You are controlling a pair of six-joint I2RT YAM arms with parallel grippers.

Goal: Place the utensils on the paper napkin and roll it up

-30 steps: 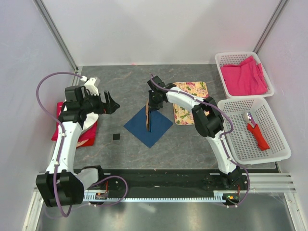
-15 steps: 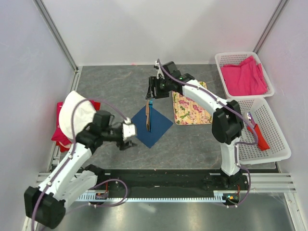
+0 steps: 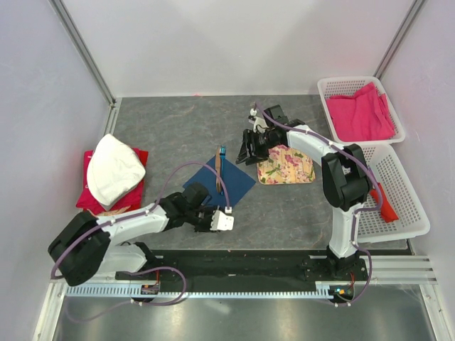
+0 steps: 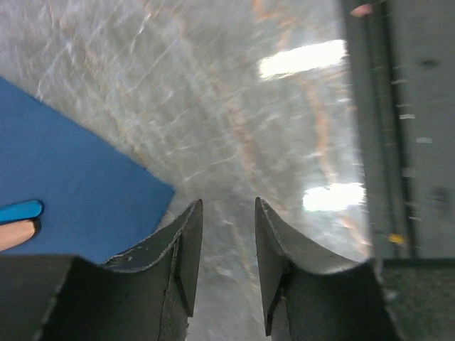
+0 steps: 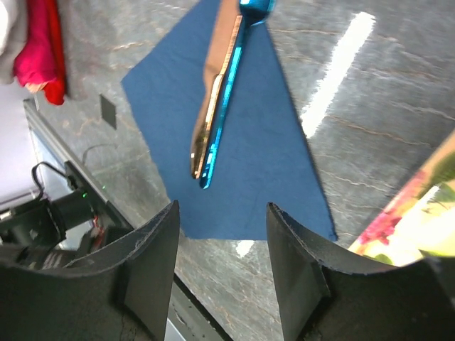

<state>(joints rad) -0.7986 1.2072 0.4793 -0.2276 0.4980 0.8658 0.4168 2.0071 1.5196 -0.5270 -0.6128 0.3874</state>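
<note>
1. Two hands are in view, and both are empty. The left hand [image 4: 224,270] sits low over the surface [image 4: 234,106] with its fingers partly apart and nothing between them. It is just off the near corner of the paper napkin [image 4: 64,192]. We judge it is set there to catch that corner and start the roll.
2. The right hand [image 5: 222,270] has its fingers spread and grips nothing. It hangs by the left edge of the floral mat [image 3: 288,165], apart from the napkin. We read this as standing clear so the napkin is free to be rolled.
3. The utensils [image 5: 222,106], one blue and one copper-coloured, lie side by side along the napkin's diagonal. Their far ends reach past its far corner.
4. We judge that the placing is done. The napkin lies flat and unrolled.
5. A thin sheet lying flat offers little edge to pinch, so we expect the corner may slip.
</note>
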